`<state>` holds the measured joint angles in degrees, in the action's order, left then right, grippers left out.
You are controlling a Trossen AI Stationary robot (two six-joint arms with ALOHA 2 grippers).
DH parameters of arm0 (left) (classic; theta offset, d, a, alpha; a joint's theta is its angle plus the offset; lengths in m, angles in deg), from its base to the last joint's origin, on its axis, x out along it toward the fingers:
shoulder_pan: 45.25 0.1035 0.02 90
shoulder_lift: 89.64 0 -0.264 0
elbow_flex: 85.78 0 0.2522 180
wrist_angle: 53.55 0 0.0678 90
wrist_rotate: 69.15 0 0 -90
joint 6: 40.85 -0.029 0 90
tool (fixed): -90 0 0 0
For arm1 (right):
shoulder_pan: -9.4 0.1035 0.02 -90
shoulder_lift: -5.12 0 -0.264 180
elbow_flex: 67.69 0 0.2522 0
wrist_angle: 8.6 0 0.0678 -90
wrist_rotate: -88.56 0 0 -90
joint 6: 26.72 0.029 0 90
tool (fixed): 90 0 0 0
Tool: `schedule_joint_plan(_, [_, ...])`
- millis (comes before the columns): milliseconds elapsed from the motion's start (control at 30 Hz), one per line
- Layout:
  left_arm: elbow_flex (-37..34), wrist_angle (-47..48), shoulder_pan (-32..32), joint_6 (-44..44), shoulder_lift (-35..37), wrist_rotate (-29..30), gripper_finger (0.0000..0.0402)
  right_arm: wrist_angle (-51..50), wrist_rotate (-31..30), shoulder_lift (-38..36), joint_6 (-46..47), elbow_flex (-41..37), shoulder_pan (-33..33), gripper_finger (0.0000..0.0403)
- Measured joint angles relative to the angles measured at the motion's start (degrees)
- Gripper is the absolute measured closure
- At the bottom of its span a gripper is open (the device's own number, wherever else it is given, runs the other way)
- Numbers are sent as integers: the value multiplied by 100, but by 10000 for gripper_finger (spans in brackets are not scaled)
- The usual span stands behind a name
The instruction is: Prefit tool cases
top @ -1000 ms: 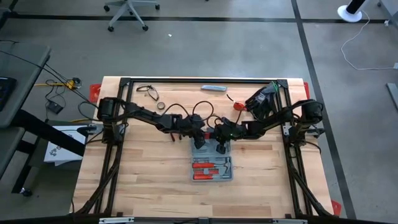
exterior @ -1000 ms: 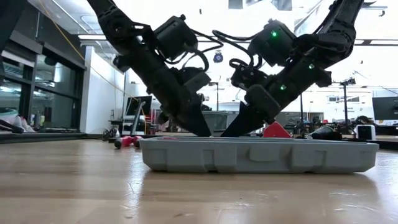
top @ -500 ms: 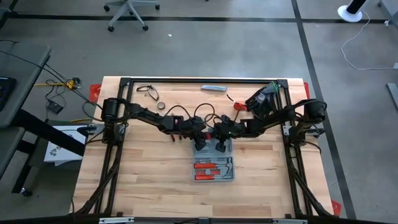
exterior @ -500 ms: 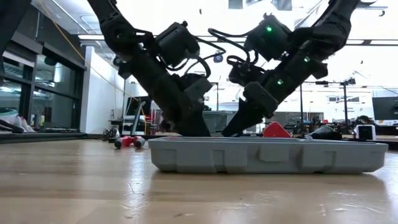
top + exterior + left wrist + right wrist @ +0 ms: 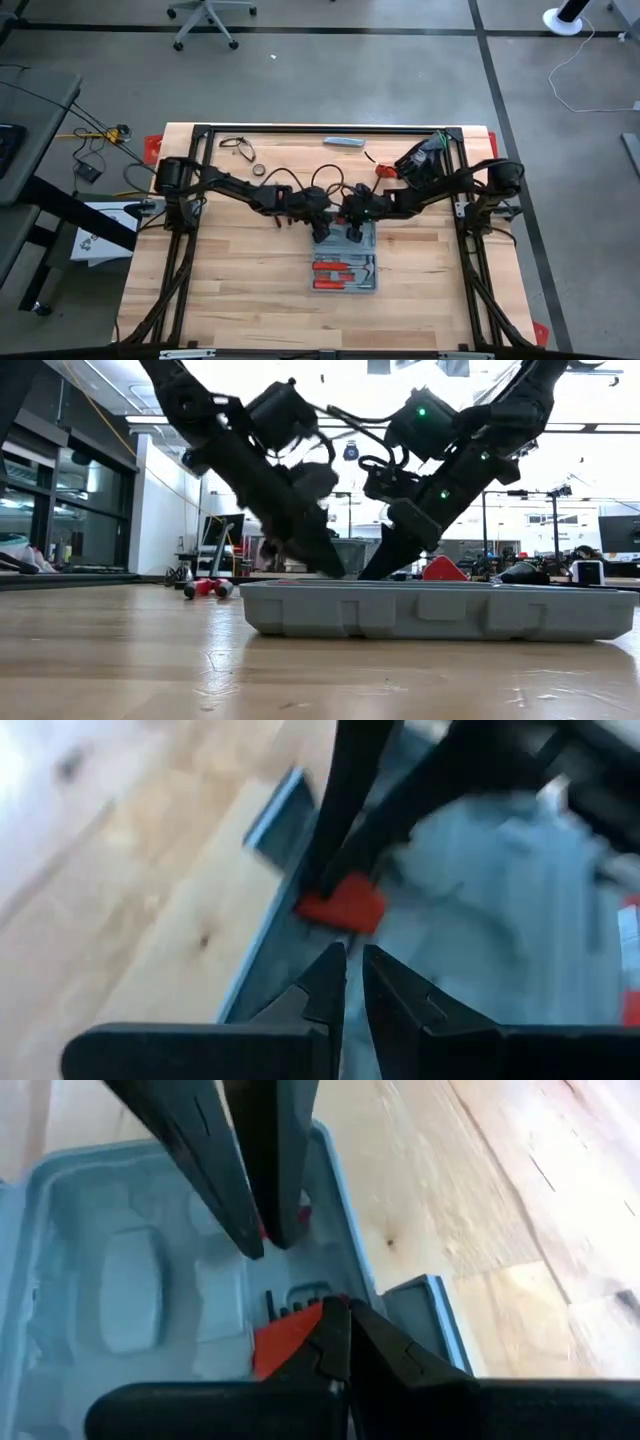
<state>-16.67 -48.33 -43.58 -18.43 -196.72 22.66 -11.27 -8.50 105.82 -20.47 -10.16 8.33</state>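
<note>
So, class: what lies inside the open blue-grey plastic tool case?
Inside the blue-grey plastic tool case, red-handled tools fill the near half. Both gripper tips cover part of the far half, where a small red piece shows.

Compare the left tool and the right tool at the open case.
The left tool shows a narrow gap between its fingers; the right tool is shut tight. The right tool's tips sit at a small red piece in the tool case; the left tool is just short of it. The left tool reaches in from the left, the right tool from the right. Both angle down into the same half of the case.
</note>
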Motion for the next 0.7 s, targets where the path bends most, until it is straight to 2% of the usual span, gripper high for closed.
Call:
schedule_joint_plan(167, [16,230,-16,-70,328,108,369,-103,-87,-373,-73,5,78,403])
schedule_joint_plan(433, [17,1609,-161,197,410,664,369,-1217,125,-576,137,0,84,403])
schedule_joint_plan(700, [31,1973,-313,433,430,898,369,-1086,183,-421,128,12,69,403])
